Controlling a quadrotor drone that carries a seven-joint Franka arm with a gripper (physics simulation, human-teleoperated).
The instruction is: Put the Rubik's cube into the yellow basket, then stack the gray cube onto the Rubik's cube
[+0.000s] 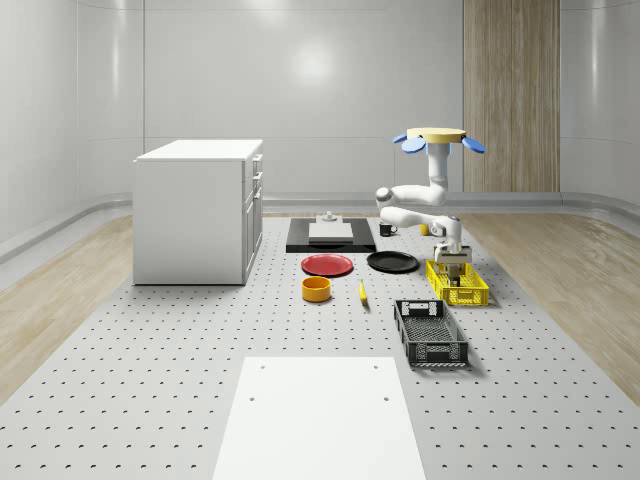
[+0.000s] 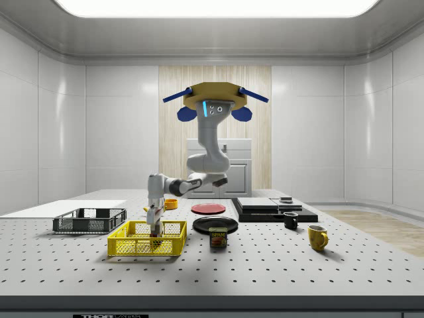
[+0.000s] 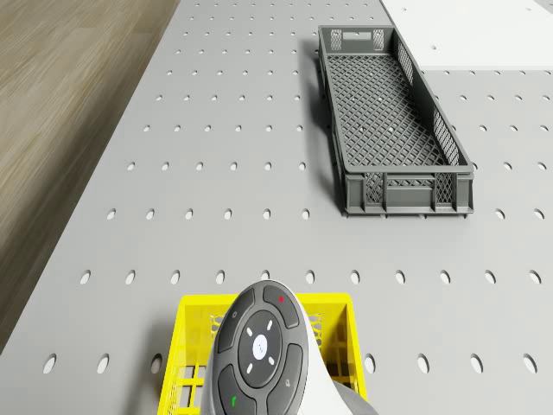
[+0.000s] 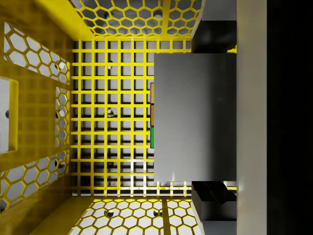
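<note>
The drone (image 2: pixel 214 99) hovers high above the table (image 1: pixel 150 380), over its far right part in the whole-scene view. Its arm bends down into the one yellow basket (image 1: pixel 470 293). One dark basket (image 1: pixel 431 333) sits near it. The gripper (image 4: pixel 211 111) is low inside the yellow basket, and its two fingers (image 4: pixel 210 193) hold the gray cube (image 4: pixel 195 115). The gray cube hides nearly all of the Rubik's cube (image 4: pixel 152 115) under it; just a thin strip of orange and green squares peeks out.
</note>
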